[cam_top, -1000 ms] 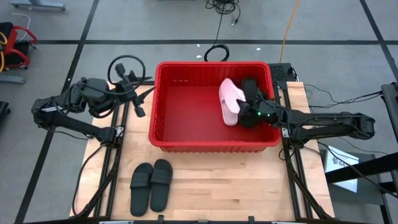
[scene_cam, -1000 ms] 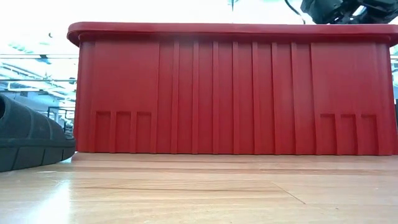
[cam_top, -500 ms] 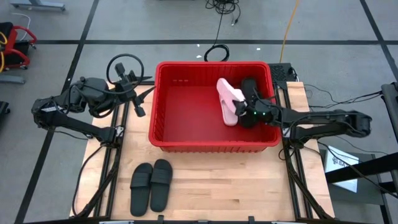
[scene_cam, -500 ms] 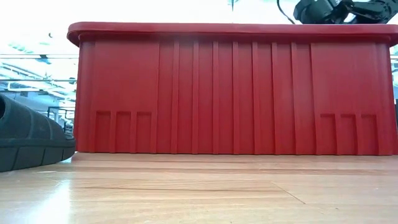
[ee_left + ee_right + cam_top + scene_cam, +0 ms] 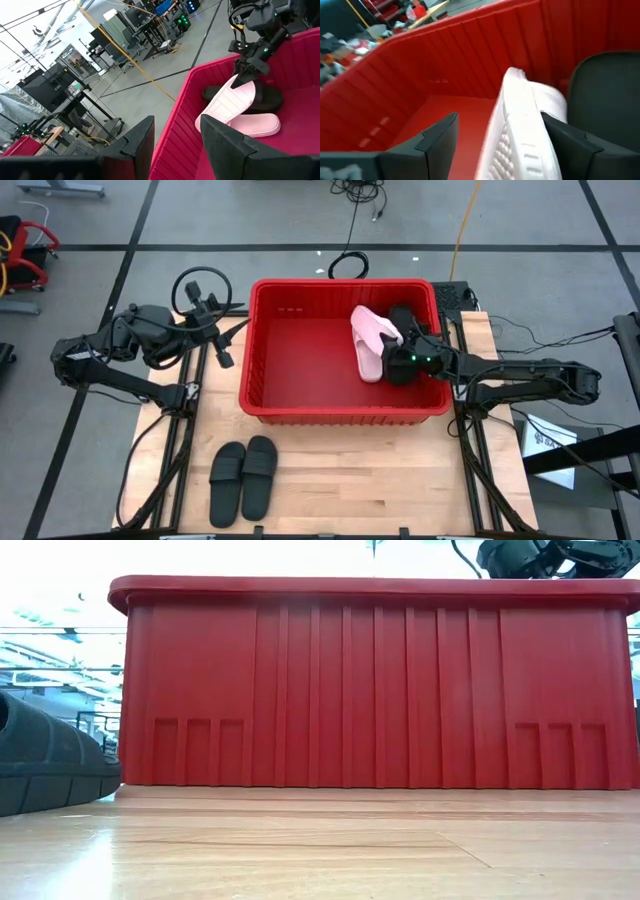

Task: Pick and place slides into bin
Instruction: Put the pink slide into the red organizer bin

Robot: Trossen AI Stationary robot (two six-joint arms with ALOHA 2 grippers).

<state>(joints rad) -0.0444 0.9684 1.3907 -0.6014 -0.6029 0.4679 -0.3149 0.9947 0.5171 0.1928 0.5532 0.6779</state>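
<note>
Pink slide [image 5: 372, 338] tips back a touch over the last half second between my right gripper's [image 5: 399, 348] wide-spread fingers, inside the red bin [image 5: 300, 412] at right of centre; left gripper [image 5: 222, 340], half-parted, holds nothing.

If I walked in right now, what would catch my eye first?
The big red bin mid-table, with the right gripper reaching in over its right end around a tilted pink slide. A black pair lies on the table in front, and the left gripper waits left of the bin.
</note>
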